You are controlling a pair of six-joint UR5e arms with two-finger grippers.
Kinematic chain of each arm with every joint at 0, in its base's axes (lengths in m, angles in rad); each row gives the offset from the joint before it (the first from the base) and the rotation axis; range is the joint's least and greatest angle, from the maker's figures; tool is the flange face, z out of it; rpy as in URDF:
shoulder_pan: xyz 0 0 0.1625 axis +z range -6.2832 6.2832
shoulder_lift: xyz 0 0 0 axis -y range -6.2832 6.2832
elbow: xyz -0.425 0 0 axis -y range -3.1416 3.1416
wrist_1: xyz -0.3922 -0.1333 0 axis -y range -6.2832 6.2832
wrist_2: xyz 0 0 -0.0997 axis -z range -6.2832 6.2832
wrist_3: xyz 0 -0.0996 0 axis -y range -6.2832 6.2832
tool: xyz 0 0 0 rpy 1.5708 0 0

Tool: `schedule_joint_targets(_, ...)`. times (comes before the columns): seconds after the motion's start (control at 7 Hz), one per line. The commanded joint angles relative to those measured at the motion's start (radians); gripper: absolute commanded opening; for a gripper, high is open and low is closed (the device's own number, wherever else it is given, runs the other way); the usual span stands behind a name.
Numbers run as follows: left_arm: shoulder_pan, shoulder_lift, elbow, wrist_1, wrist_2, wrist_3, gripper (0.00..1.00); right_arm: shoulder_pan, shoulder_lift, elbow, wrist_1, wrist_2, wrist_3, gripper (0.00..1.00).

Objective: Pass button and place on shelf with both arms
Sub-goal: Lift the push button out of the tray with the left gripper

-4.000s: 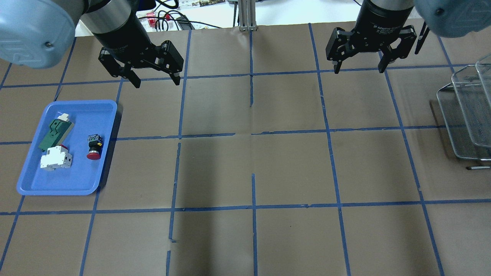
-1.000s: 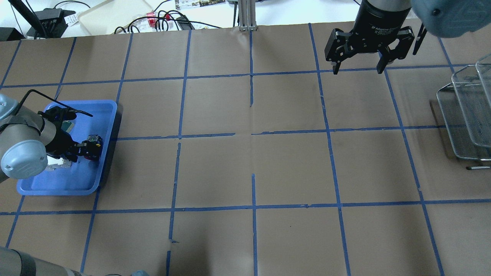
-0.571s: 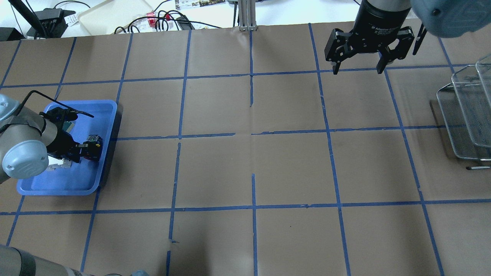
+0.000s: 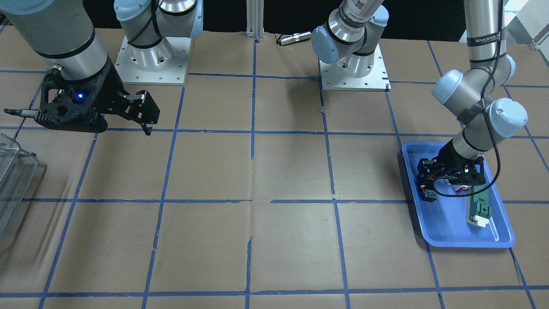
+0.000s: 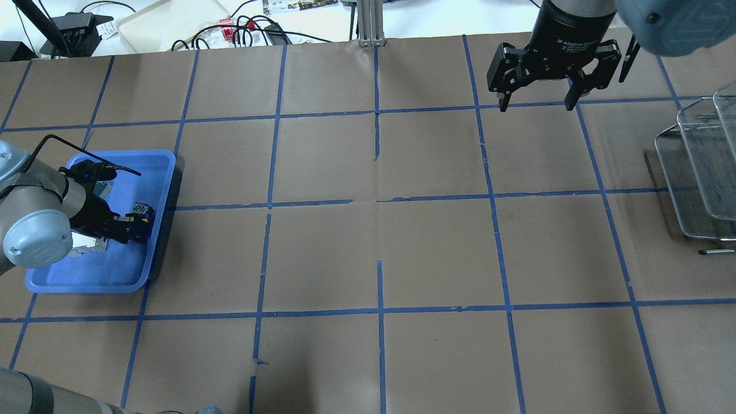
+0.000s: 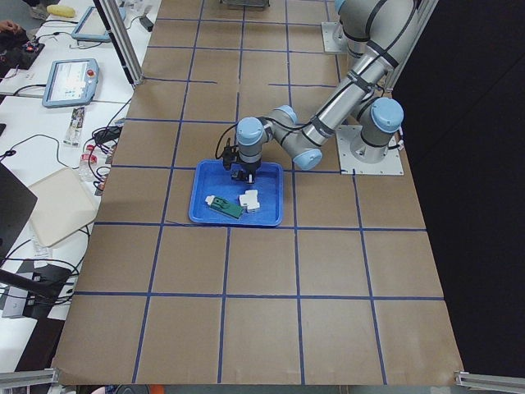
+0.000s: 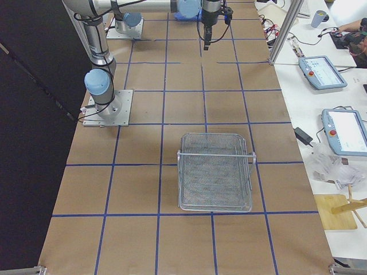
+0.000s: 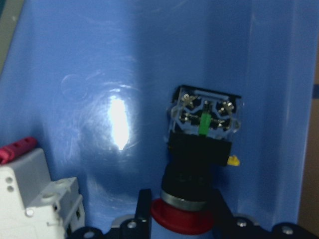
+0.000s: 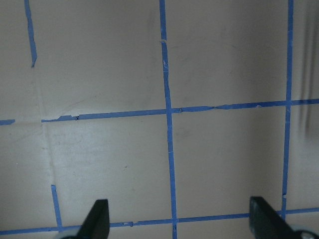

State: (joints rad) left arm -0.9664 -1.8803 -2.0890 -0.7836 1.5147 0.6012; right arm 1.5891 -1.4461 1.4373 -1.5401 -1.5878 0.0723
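Left wrist-mounted view, left jaws clamping button (image 8: 202, 149), blue tray (image 8: 99, 59) beneath

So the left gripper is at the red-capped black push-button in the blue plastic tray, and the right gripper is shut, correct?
No: the right gripper is open, jaws apart, as the right wrist view shows. The left gripper is at the red-capped black push-button in the blue plastic tray.

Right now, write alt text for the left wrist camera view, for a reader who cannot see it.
The left gripper grips the red cap of the button, which lies on its side in the blue tray, terminal block pointing away from the camera. A white block with a red tab sits at lower left.
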Motion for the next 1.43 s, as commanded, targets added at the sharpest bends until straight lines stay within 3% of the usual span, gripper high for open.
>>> schedule_joint_targets(0.0, -0.002, 0.019, 0.001, -0.011, 0.001, 0.002, 0.22, 0.0, -0.002, 0.002, 0.002, -0.001, 0.0, 1.0)
schedule_joint_targets(0.14, -0.02, 0.045, 0.009, -0.026, 0.002, 0.018, 0.22, 0.0, 0.0, 0.002, 0.0, 0.0, 0.0, 1.0)
schedule_joint_targets(0.29, -0.021, 0.085, 0.068, -0.146, -0.002, 0.028, 0.22, 0.0, -0.002, 0.002, 0.0, -0.001, 0.001, 1.0)
schedule_joint_targets(0.57, -0.108, 0.134, 0.32, -0.499, -0.051, 0.054, 0.22, -0.012, 0.003, -0.008, -0.003, 0.0, -0.009, 1.0)
schedule_joint_targets(0.86, -0.277, 0.171, 0.499, -0.707, -0.066, 0.193, 0.22, -0.014, -0.002, -0.018, 0.011, -0.006, -0.087, 1.0)
schedule_joint_targets(1.0, -0.358, 0.184, 0.535, -0.714, -0.1, 0.25, 0.22, -0.018, 0.006, -0.018, 0.056, -0.004, -0.08, 1.0)
schedule_joint_targets(1.14, -0.414, 0.2, 0.531, -0.714, -0.193, 0.329, 0.22, -0.018, -0.002, -0.034, 0.066, 0.012, -0.082, 1.0)
schedule_joint_targets(1.29, -0.432, 0.211, 0.518, -0.704, -0.335, 0.438, 0.22, -0.026, 0.003, -0.06, 0.075, 0.107, -0.089, 1.0)
